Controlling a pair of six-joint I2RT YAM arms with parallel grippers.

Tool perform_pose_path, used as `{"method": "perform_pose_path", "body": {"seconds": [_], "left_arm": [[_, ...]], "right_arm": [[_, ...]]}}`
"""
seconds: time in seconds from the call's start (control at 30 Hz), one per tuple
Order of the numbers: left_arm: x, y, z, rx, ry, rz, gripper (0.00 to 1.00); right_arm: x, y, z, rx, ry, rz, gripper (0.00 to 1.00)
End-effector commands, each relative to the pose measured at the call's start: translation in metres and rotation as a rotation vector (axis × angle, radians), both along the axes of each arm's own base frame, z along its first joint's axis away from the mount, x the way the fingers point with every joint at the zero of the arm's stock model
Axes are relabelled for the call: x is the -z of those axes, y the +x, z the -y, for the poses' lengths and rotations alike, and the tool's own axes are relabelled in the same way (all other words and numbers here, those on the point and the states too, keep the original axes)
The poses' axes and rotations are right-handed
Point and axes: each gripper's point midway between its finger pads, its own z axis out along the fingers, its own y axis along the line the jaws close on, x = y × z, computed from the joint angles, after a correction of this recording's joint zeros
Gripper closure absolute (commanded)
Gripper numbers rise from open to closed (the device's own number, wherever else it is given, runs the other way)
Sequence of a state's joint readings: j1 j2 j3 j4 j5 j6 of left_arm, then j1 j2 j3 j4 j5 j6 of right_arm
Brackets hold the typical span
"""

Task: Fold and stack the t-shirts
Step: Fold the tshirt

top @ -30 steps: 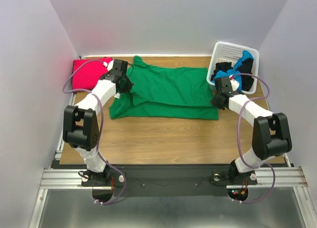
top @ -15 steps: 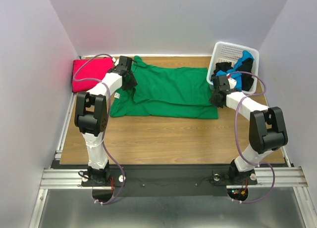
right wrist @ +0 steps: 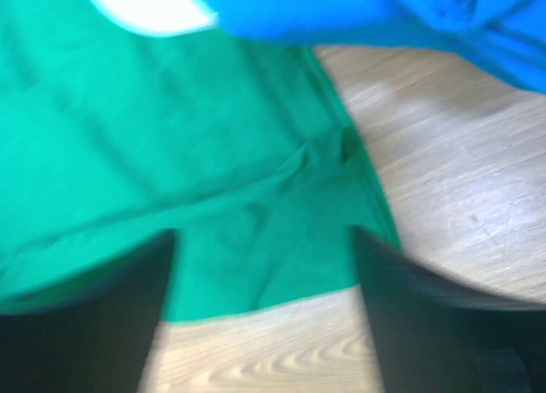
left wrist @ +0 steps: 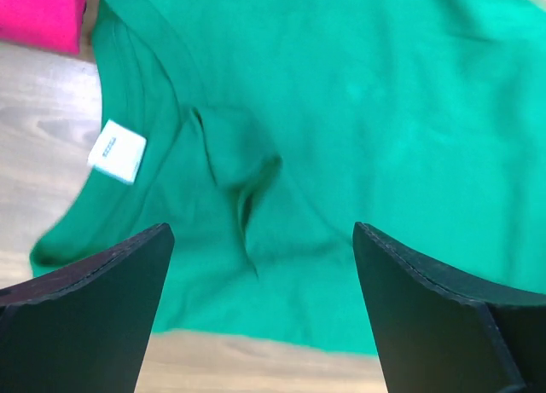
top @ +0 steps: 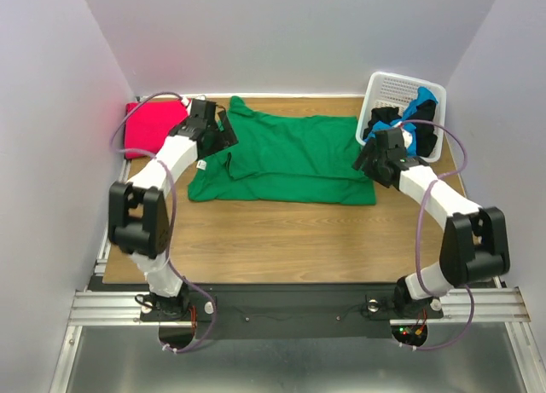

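A bright green t-shirt (top: pixel 286 154) lies across the back of the table, folded lengthwise. My left gripper (top: pixel 223 135) hovers over its left end, near the collar. The left wrist view shows this gripper (left wrist: pixel 260 239) open above the green cloth (left wrist: pixel 341 112) and a white label (left wrist: pixel 118 152), with nothing between the fingers. My right gripper (top: pixel 365 161) is over the shirt's right end. In the blurred right wrist view it (right wrist: pixel 264 239) is open above the green hem (right wrist: pixel 256 239). A folded magenta-red t-shirt (top: pixel 149 124) lies at the far left.
A white lattice basket (top: pixel 394 78) stands at the back right, holding a blue t-shirt (top: pixel 424 103) and a black one (top: pixel 381 120). Blue cloth (right wrist: pixel 341 14) fills the top of the right wrist view. Walls close in the table on three sides.
Both grippers have opened and let go of the green t-shirt, which now lies flat. Both have lifted slightly off its ends.
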State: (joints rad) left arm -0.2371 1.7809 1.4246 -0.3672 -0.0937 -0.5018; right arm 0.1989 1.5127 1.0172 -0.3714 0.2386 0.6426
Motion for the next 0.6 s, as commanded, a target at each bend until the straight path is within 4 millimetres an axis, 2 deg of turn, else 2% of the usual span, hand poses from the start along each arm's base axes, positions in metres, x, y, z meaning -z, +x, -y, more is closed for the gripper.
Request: {"method": "perform_pose_path", "body": {"seconds": [0.0,0.03,0.07,0.1,0.13,0.17,0.27,0.4,0.5,0.57], "left_arm": [[-0.029,-0.034,0.003,0.017,-0.102,0.094,0.01],[-0.026,-0.041,0.005,0.027,-0.119,0.095,0.01],[-0.032,-0.044,0.010,0.045,-0.153,0.126,0.01],[-0.015,-0.056,0.011,0.048,-0.162,0.091,0.01],[-0.015,-0.054,0.012,0.050,-0.171,0.115,0.01],[-0.003,-0.059,0.012,0.057,-0.174,0.096,0.01],[0.019,-0.051,0.011,0.060,-0.143,0.066,0.01],[0.043,-0.030,0.004,0.032,-0.106,0.033,0.02],[0.067,-0.031,-0.004,0.000,-0.105,-0.037,0.02],[0.072,-0.036,-0.009,-0.017,-0.109,-0.046,0.02]], "right_arm": [[-0.021,-0.014,-0.022,-0.099,0.088,0.071,0.00],[-0.020,-0.018,-0.026,-0.120,0.108,0.070,0.00],[-0.015,-0.025,-0.028,-0.133,0.113,0.058,0.00],[-0.017,-0.028,-0.032,-0.152,0.128,0.067,0.00],[-0.014,-0.030,-0.033,-0.158,0.130,0.064,0.00],[-0.010,-0.032,-0.034,-0.164,0.133,0.060,0.00],[-0.002,-0.030,-0.041,-0.195,0.145,0.053,0.00],[0.011,-0.023,-0.052,-0.248,0.164,0.039,0.00],[0.025,-0.021,-0.055,-0.263,0.171,0.013,0.00],[0.037,-0.026,-0.053,-0.263,0.163,-0.010,0.00]]}}
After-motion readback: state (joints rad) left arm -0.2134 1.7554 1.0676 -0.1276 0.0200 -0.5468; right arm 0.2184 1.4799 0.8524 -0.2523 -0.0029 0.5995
